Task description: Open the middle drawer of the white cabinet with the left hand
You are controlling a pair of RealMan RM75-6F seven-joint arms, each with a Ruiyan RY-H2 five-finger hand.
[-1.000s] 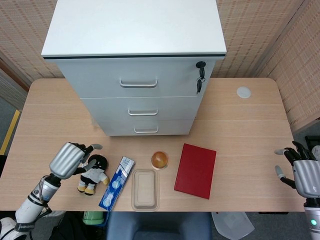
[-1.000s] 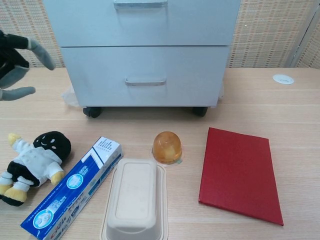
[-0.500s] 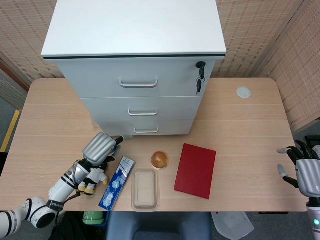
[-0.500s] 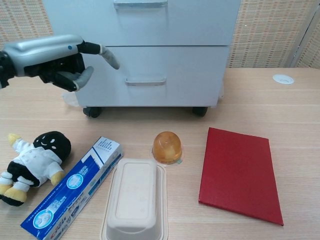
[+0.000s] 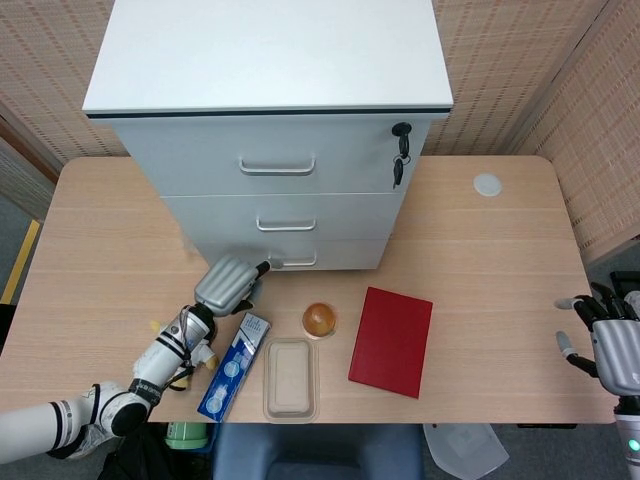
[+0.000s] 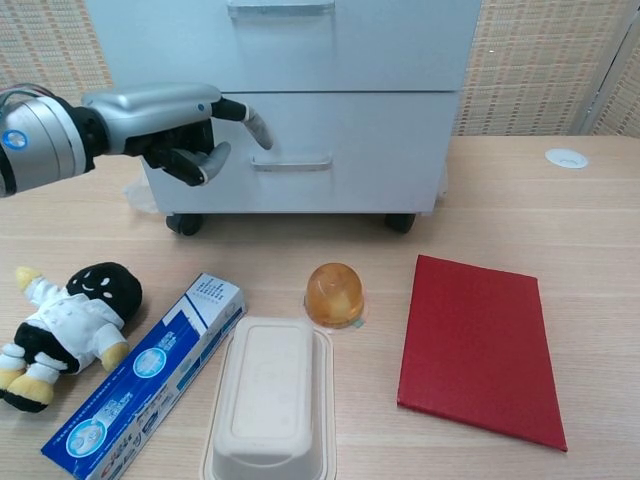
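The white cabinet [image 5: 270, 70] stands at the back of the table with three drawers, all closed. Its middle drawer handle [image 5: 286, 225] [image 6: 280, 8] is untouched. My left hand [image 5: 230, 285] [image 6: 175, 125] hovers lower down, in front of the bottom drawer, holding nothing. One finger is stretched toward the left end of the bottom handle [image 6: 291, 161] [image 5: 292, 262] and stops just short of it; the others are loosely bent and apart. My right hand [image 5: 610, 342] hangs beyond the table's right edge with fingers spread and nothing in it.
A plush doll [image 6: 65, 325], a blue toothpaste box [image 6: 150, 375], a beige lidded container [image 6: 270, 400], an amber dome [image 6: 334, 295] and a red book [image 6: 478, 345] lie in front of the cabinet. Keys [image 5: 400, 160] hang from the top drawer's lock. A white disc [image 5: 487, 184] sits at the back right.
My left hand has travelled from over the doll at the table's left to the cabinet's lower front, reaching toward the bottom handle. The right hand has stayed almost still.
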